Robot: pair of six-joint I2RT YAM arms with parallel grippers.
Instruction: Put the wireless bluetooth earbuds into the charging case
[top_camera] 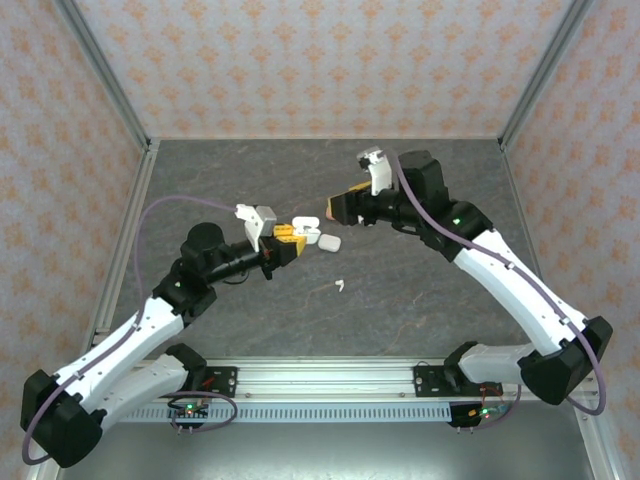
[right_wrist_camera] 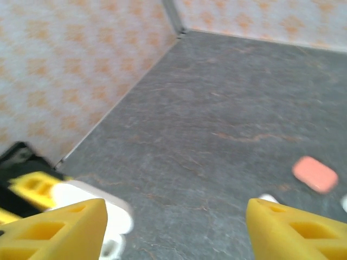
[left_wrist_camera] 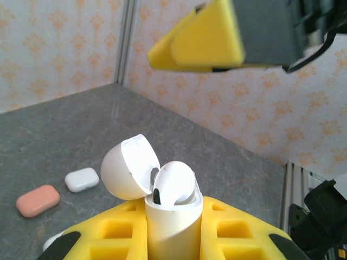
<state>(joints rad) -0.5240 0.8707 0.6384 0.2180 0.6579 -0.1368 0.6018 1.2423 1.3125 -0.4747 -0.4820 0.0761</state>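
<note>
Three white cases (left_wrist_camera: 82, 179), one coral case (left_wrist_camera: 37, 200), and two white earbuds (left_wrist_camera: 173, 181).

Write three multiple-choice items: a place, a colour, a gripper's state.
1. The open white plastic charging case sits: A) lying loose; B) between the left gripper's yellow fingers; C) in the other gripper.
2. The closed pebble-shaped plastic case beside the small white closed case is: A) coral-pink; B) blue; C) black.
3. The right gripper is: A) open, empty; B) shut on a case; C) shut on an earbud.
Key: B, fingers flank it; A, seen from the left wrist; A, fingers wide apart over bare table.
</note>
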